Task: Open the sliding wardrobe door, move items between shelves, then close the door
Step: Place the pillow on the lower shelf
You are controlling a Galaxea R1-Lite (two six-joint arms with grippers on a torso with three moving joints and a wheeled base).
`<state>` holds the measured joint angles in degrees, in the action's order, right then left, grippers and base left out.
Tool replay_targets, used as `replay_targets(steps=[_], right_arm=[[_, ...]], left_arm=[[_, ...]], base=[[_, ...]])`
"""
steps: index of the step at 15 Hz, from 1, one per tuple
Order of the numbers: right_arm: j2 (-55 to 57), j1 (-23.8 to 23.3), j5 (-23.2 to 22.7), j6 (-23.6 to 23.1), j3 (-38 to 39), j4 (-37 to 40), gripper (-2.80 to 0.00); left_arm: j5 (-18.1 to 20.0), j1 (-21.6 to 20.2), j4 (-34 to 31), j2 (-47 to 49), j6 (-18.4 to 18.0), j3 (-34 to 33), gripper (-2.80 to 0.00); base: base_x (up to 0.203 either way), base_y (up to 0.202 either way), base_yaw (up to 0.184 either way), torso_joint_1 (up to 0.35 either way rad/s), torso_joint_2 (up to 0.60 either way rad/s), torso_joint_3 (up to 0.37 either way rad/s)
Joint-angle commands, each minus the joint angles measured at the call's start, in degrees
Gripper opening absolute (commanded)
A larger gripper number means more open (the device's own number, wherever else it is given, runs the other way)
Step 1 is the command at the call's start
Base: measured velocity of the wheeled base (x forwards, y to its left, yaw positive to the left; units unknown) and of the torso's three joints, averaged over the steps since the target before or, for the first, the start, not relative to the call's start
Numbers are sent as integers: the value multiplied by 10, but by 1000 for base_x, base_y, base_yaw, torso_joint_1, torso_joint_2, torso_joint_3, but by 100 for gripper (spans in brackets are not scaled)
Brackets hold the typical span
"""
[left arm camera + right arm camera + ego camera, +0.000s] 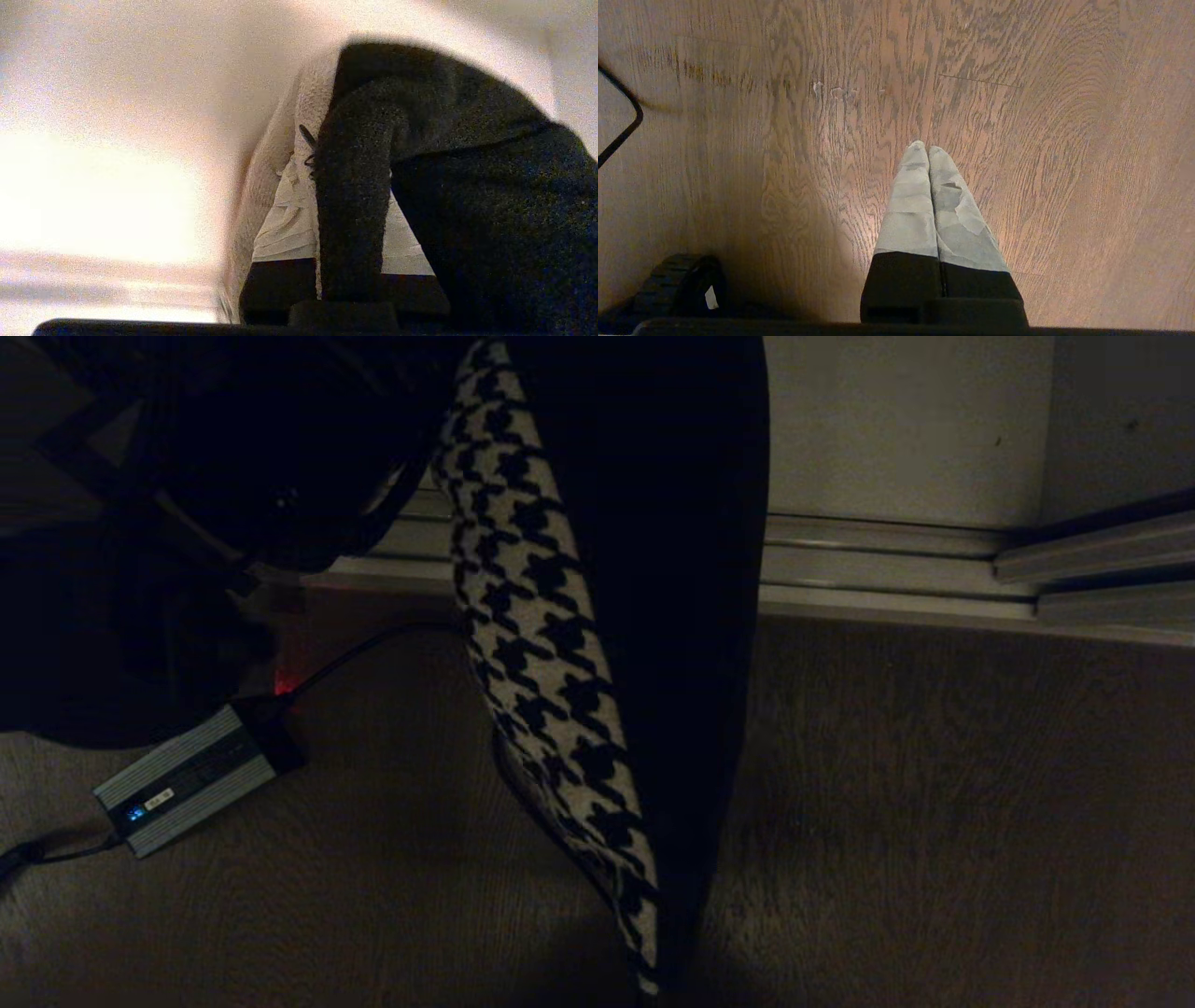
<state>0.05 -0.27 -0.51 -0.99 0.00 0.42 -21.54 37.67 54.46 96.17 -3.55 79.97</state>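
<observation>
left gripper [345, 261] clamped on the houndstooth cushion [551, 644], which hangs edge-on above the wood floor [934, 803]; right gripper [928, 151] pressed together over bare floor

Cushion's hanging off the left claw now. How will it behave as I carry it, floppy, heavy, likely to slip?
Probably soft and floppy: the cushion hangs long and slightly curved below the left claw, which pinches dark fabric at one edge. Likely light for its bulk, since an edge pinch carries it. It may swing; the woven cover looks grippy rather than slick.

Silver box [191, 779] on wooden floor [934, 803]
</observation>
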Motion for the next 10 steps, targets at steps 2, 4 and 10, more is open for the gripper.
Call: replay_targets(steps=[2,4,10], right_arm=[[-1,0,0,-1,2,0,-280],[-1,0,0,0,2,0,-280],[-1,0,0,0,3,0,-280]], left_arm=[[-29,-1,84,34,-33,24,-280],[-31,-4,86,25,-37,33,-280],[-31,-32,186,51,-107,83,-280]], base=[[0,0,0,0,0,0],[0,0,0,0,0,0],[0,0,0,0,0,0]])
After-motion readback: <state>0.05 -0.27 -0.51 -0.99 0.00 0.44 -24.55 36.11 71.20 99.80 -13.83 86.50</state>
